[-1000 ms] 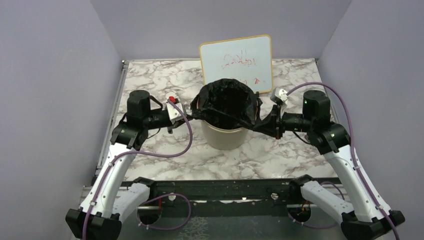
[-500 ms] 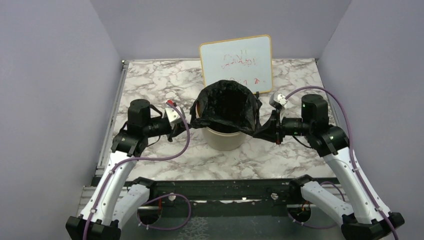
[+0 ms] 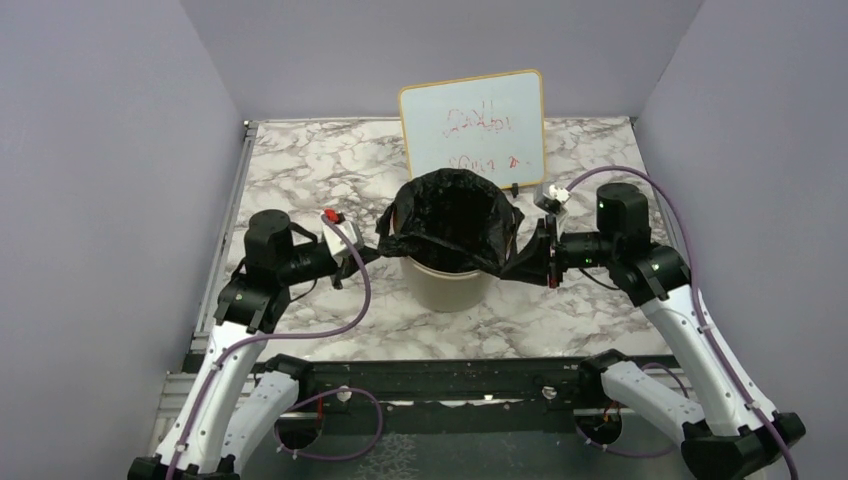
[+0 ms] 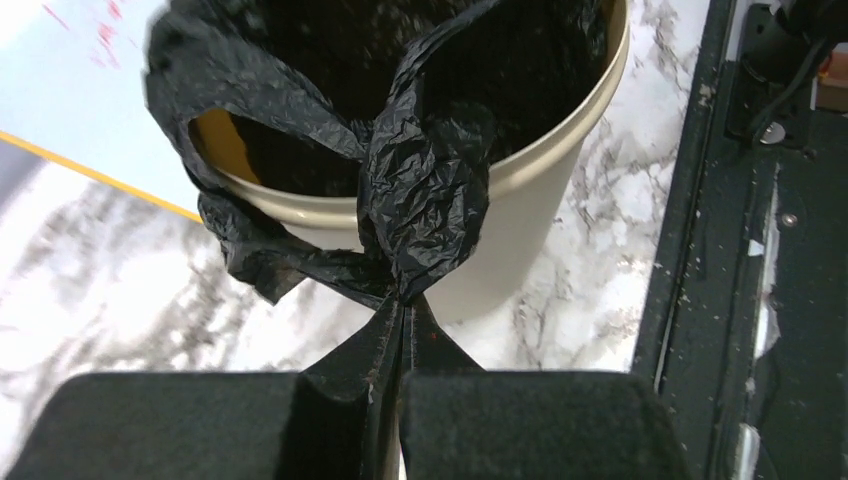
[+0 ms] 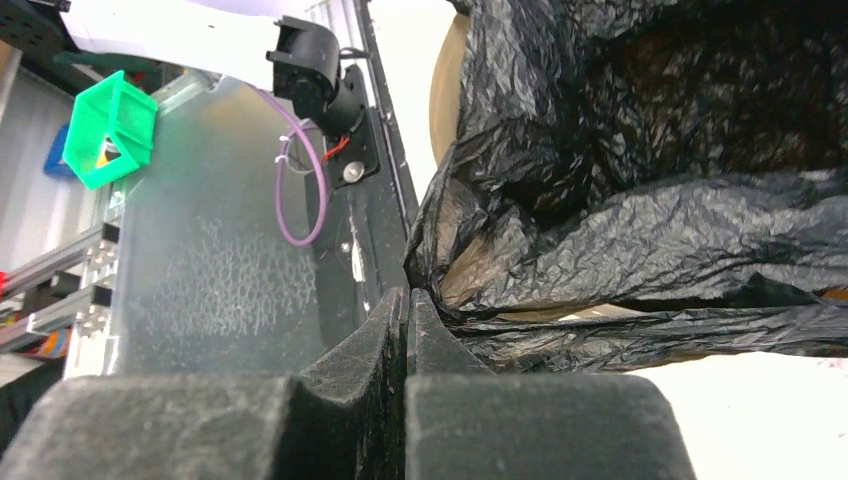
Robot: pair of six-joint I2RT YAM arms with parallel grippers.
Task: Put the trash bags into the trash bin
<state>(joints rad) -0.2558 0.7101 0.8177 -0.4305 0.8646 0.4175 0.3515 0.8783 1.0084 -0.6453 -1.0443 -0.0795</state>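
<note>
Beside the trash bin (image 3: 448,288), left hand (image 4: 405,312) and right hand (image 5: 408,300) pinch the trash bag (image 3: 450,215) — seemingly to stretch its mouth open.

Red handwriting on a whiteboard, too scrawled to read.

The whiteboard (image 3: 472,125), white with a pale yellow frame, stands upright at the back of the marble-patterned table (image 3: 300,160). It carries two rows of loose red marker strokes, the upper row larger and the lower one smaller. No letter or number can be made out from overhead, and the left wrist view shows only blurred red flecks.
</note>
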